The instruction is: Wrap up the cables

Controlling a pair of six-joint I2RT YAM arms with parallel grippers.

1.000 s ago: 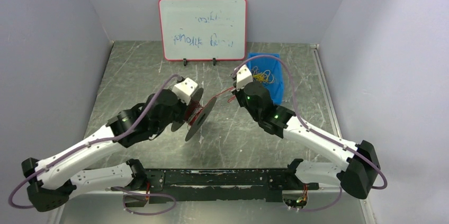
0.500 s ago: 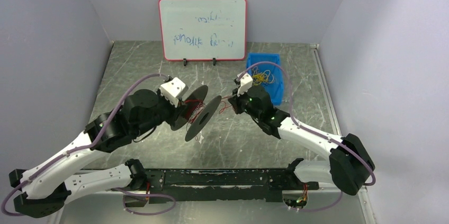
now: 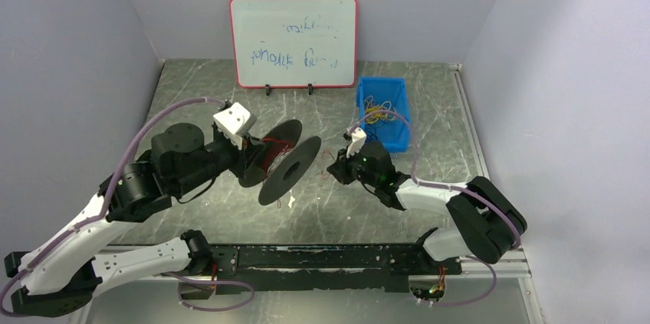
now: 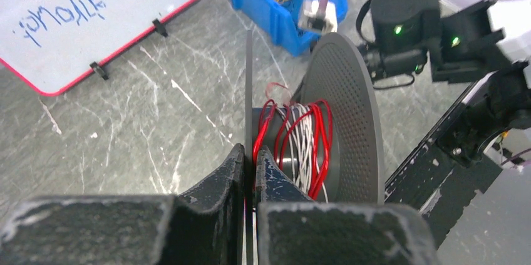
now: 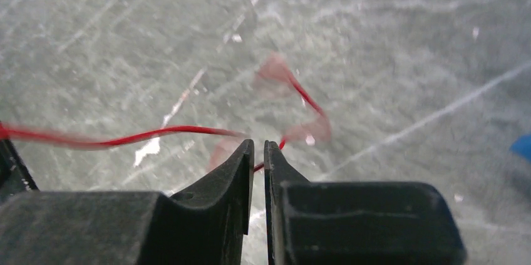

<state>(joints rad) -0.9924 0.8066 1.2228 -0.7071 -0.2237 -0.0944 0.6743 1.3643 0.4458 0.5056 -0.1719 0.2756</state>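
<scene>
While L gripper (image 4: pixel 250 152) clamps on spool (image 3: pixel 280 163) disc edge, frame centre, R gripper (image 5: pixel 258 146) low right of it, jaws a slit apart, red cable (image 5: pixel 156 132) crossing gap, grip unclear.

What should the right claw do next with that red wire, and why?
Probably pinch the red wire and lead it round the spool: it crosses the right claw at its barely parted tips, while the left claw clamps the spool's disc.

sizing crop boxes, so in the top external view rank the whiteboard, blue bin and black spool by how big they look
1. whiteboard, largest
2. black spool; it is tilted and held up, nearer the camera, so it looks bigger than the bin
3. blue bin
</scene>
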